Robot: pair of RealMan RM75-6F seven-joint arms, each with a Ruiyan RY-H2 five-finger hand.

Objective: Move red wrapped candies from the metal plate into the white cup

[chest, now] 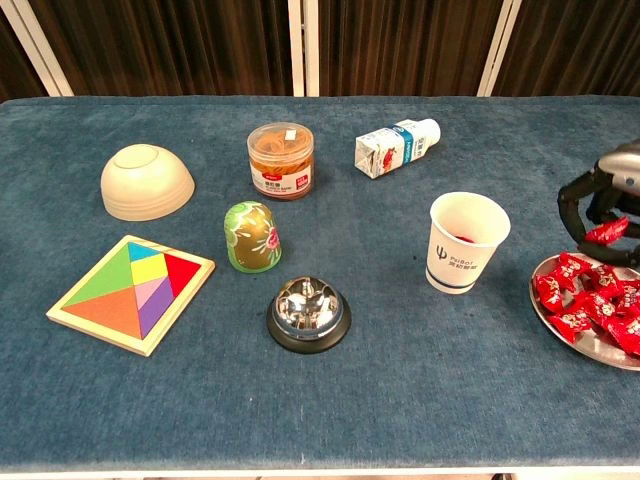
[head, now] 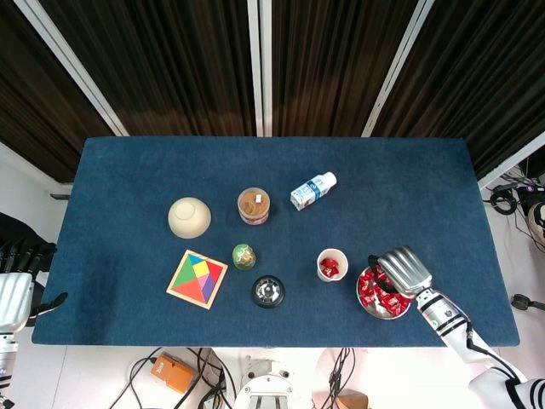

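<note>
**Right hand had one candy pinched above the plate**

Right hand (chest: 610, 195) hung over the metal plate (chest: 560, 325) at the table's right end; fingers (chest: 570, 205) curled down, a single red wrapped candy (chest: 607, 231) pinched at the fingertips, clear of the pile; in the head view the hand (head: 404, 270) covered the plate's (head: 364, 298) upper right part.

Rest of the red candies (chest: 590, 303) lay heaped on the plate; white cup (chest: 466, 243) stood upright just left of the plate, apart from it, with some red candies (head: 329, 267) already inside.

Left hand (head: 19, 285) sat off the table's left edge, only in the head view; dark fingers pointed up, a thumb out to the side; whether it was spread or pressed together, can't tell.

Elsewhere on the blue table (head: 128, 183): overturned cream bowl (chest: 147, 181); clear jar of rubber bands (chest: 280, 160); small milk bottle (chest: 396, 147) on its side; green painted egg-shaped figure (chest: 252, 237); call bell (chest: 309, 313); tangram puzzle (chest: 131, 293) in its wooden tray.
</note>
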